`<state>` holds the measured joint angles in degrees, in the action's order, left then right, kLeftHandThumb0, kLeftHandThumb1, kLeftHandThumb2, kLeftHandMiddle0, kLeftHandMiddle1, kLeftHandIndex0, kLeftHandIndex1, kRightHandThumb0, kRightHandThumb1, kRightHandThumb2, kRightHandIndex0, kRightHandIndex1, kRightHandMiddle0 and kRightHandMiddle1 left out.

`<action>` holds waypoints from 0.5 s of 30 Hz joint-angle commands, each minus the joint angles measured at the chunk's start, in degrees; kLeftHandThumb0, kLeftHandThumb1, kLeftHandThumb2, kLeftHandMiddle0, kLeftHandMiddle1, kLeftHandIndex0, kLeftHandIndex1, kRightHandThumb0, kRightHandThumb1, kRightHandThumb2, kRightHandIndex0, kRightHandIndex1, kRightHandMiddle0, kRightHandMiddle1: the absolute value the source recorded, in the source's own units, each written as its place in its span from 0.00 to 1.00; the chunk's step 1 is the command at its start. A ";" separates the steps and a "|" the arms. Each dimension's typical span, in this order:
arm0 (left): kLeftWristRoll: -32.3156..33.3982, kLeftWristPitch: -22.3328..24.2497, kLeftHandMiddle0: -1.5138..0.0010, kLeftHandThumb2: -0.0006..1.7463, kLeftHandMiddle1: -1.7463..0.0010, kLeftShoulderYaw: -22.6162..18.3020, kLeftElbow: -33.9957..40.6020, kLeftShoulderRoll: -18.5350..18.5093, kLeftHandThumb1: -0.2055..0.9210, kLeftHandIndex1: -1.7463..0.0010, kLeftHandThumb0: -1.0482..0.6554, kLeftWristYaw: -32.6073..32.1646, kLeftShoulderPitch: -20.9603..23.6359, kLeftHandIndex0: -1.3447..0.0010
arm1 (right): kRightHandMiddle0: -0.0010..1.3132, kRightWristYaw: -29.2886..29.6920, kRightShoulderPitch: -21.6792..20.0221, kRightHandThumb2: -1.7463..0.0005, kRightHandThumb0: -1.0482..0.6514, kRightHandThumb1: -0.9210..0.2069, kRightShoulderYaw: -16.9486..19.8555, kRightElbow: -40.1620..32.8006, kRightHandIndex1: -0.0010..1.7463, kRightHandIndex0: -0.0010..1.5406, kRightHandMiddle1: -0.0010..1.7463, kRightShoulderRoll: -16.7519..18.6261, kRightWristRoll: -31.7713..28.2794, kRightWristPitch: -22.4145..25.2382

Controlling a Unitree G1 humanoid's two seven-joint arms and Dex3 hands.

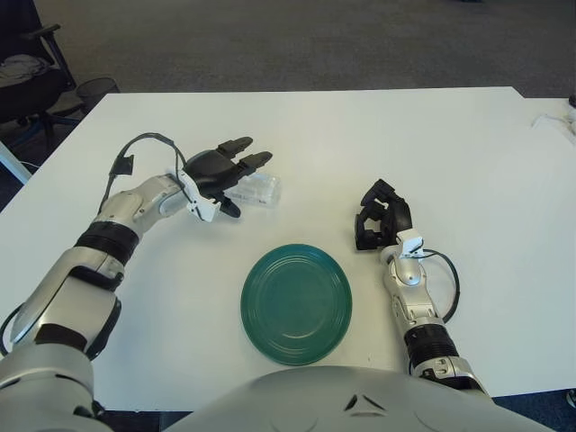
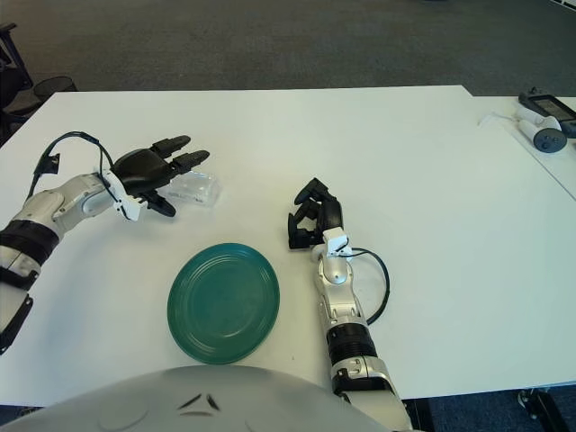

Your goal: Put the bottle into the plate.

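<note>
A clear plastic bottle (image 1: 255, 189) lies on its side on the white table (image 1: 306, 135), left of centre. My left hand (image 1: 225, 171) hovers over its left end with fingers spread, two reaching across the bottle's top and the thumb at its near side; they do not close on it. A dark green plate (image 1: 296, 303) sits near the table's front edge, below and right of the bottle. My right hand (image 1: 380, 214) shows to the right of the plate, its fingers curled, holding nothing.
A cable (image 1: 139, 144) loops off my left wrist. A black office chair (image 1: 31, 76) stands off the table's far-left corner. Small devices (image 2: 546, 121) lie at the table's far right edge.
</note>
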<state>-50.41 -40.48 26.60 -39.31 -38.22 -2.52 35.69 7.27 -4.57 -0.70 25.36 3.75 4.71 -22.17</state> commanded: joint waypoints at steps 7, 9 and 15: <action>-0.10 -2.73 1.00 0.07 1.00 2.04 -1.71 0.50 0.99 1.00 0.00 0.52 2.93 1.00 | 0.55 -0.77 2.69 0.00 0.62 0.93 0.42 3.30 0.89 0.64 1.00 0.44 -1.19 2.61; -0.25 -3.42 1.00 0.08 1.00 2.49 -2.26 0.90 1.00 1.00 0.00 0.36 3.50 1.00 | 0.55 -1.04 2.61 0.00 0.62 0.93 0.52 3.42 0.90 0.64 1.00 0.47 -1.46 2.68; -0.39 -4.21 1.00 0.09 1.00 3.57 -4.33 2.03 1.00 1.00 0.00 -0.21 4.68 1.00 | 0.56 -0.41 2.68 0.00 0.62 0.93 0.45 2.69 0.89 0.64 1.00 0.68 -1.21 3.39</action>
<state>-50.42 -44.38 29.29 -42.20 -36.90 -2.52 38.56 6.58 -4.62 -0.35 25.45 3.87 3.76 -22.32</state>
